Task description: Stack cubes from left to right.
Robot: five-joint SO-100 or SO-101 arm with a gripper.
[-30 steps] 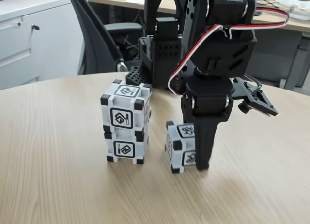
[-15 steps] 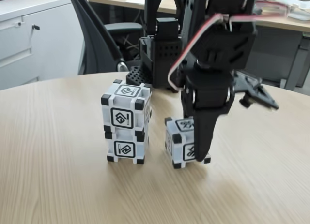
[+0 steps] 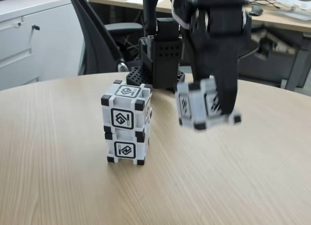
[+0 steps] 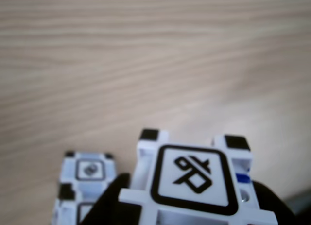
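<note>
Gripper [image 3: 214,111] is clamped on a cube [image 3: 200,104] and holds it in the air above the table [image 3: 58,176], to the right of the stack in the fixed view. One black finger [image 3: 224,96] runs down the cube's right-hand face there; the other side of the grip is hidden behind the cube. The held cube is blurred and slightly tilted, its lower edge sloping up toward the right, with one corner turned toward the camera. Being a cube, it has no long axis to speak of.

In the wrist view the held cube [image 4: 192,186] sits at the bottom edge, its top face showing a black-framed rounded square with an angular glyph inside, black blocks at the corners and white ribbed plastic between them. Dark finger shapes flank it left and right.

Two more cubes stand stacked on the table, the top cube [image 3: 126,104] squarely on the bottom cube [image 3: 126,146], their front faces toward the camera and each bearing its own glyph. In the wrist view the stack [image 4: 87,186] appears lower left, seen from above and out of focus.

The table is pale wood grain with a rounded edge. Behind the cubes stands the black perforated base [image 3: 163,60] of the arm.
</note>
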